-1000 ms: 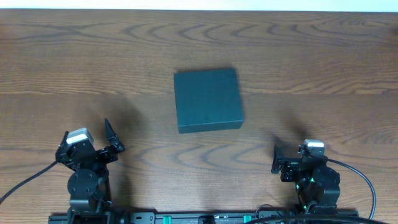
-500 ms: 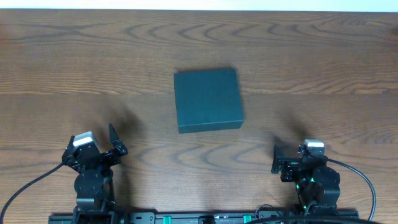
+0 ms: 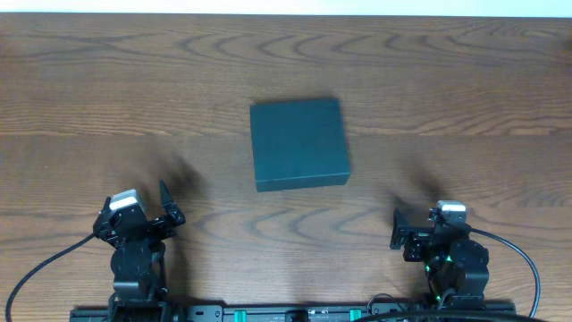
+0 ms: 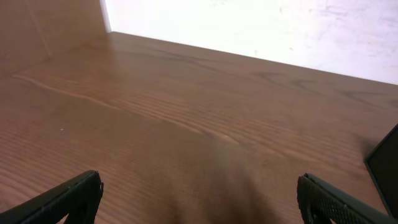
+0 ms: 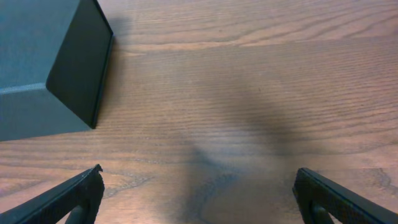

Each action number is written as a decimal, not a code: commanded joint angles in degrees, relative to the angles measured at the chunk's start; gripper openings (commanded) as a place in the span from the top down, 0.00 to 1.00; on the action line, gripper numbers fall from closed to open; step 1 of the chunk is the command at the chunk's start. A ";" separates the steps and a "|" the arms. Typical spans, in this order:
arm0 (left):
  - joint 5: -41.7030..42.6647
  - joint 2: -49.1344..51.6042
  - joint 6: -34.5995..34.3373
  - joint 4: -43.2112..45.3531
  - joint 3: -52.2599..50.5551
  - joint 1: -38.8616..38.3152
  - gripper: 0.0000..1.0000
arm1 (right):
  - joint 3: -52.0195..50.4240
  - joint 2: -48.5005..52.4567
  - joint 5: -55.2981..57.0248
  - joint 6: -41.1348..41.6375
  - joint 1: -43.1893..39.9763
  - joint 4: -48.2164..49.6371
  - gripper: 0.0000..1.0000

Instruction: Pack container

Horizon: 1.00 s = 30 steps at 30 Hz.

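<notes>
The container (image 3: 298, 143) is a dark teal-green square box, lid shut, lying on the wooden table near the middle. Its corner shows at the top left of the right wrist view (image 5: 53, 68), and a sliver of it shows at the right edge of the left wrist view (image 4: 387, 168). My left gripper (image 4: 199, 196) is open and empty, low at the front left (image 3: 143, 210), well apart from the box. My right gripper (image 5: 199, 196) is open and empty at the front right (image 3: 420, 231), with the box ahead and to its left.
The wooden table (image 3: 447, 98) runs to a pale wall along its far edge (image 4: 261, 31). A black rail with the arm bases lies along the front edge (image 3: 286, 313). Cables trail from both arms.
My left arm has drawn back and slightly right toward the front edge. The right arm and the container have not moved.
</notes>
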 commanded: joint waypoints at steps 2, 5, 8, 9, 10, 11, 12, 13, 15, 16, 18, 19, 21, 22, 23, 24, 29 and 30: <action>-0.09 -0.57 -0.57 0.07 -1.75 0.28 0.02 | -0.66 -0.68 0.81 0.85 -0.46 0.13 0.01; -0.11 -0.83 -0.55 0.28 -2.56 0.28 0.01 | -0.66 -0.68 0.81 0.83 -0.46 0.13 0.01; -0.11 -0.85 -0.52 0.28 -2.56 0.28 0.01 | -0.66 -0.68 0.81 0.83 -0.46 0.13 0.01; -0.11 -0.85 -0.52 0.26 -2.56 0.28 0.01 | -0.66 -0.68 0.81 0.83 -0.46 0.13 0.01; -0.11 -0.85 -0.52 0.26 -2.56 0.28 0.02 | -0.66 -0.68 0.81 0.83 -0.46 0.13 0.01; -0.11 -0.85 -0.52 0.26 -2.56 0.28 0.02 | -0.66 -0.68 0.81 0.83 -0.46 0.13 0.01; -0.11 -0.85 -0.52 0.24 -2.56 0.28 0.02 | -0.66 -0.68 0.81 0.83 -0.46 0.13 0.01; -0.11 -0.85 -0.52 0.24 -2.56 0.28 0.02 | -0.66 -0.68 0.81 0.83 -0.46 0.13 0.01; -0.11 -0.83 -0.52 0.20 -2.56 0.28 0.02 | -0.66 -0.68 0.81 0.83 -0.46 0.15 0.01; -0.09 -0.83 -0.52 0.17 -2.56 0.28 0.02 | -0.66 -0.68 0.81 0.83 -0.46 0.13 0.01; 0.15 -0.83 -0.52 0.17 -2.56 0.28 0.02 | -0.66 -0.68 0.81 0.83 -0.46 0.13 0.01; 0.39 -0.81 -0.52 0.17 -2.56 0.28 0.01 | -0.66 -0.68 0.81 0.83 -0.46 0.13 0.01; 0.94 -0.81 -0.52 0.17 -2.56 0.28 0.02 | -0.66 -0.68 0.81 0.83 -0.46 0.13 0.01; 1.42 -0.81 -0.52 0.17 -2.56 0.28 0.02 | -0.66 -0.68 0.81 0.83 -0.46 0.13 0.01; 1.60 -0.81 -0.52 0.09 -2.56 0.28 0.01 | -0.66 -0.68 0.81 0.83 -0.46 0.13 0.01; 1.97 -0.79 -0.52 0.09 -2.56 0.28 0.02 | -0.66 -0.68 0.81 0.83 -0.46 0.13 0.01; 2.29 -0.79 -0.52 0.11 -2.56 0.28 0.02 | -0.66 -0.68 0.81 0.83 -0.46 0.13 0.01; 2.29 -0.79 -0.52 0.11 -2.56 0.28 0.01 | -0.66 -0.68 0.81 0.83 -0.46 0.13 0.01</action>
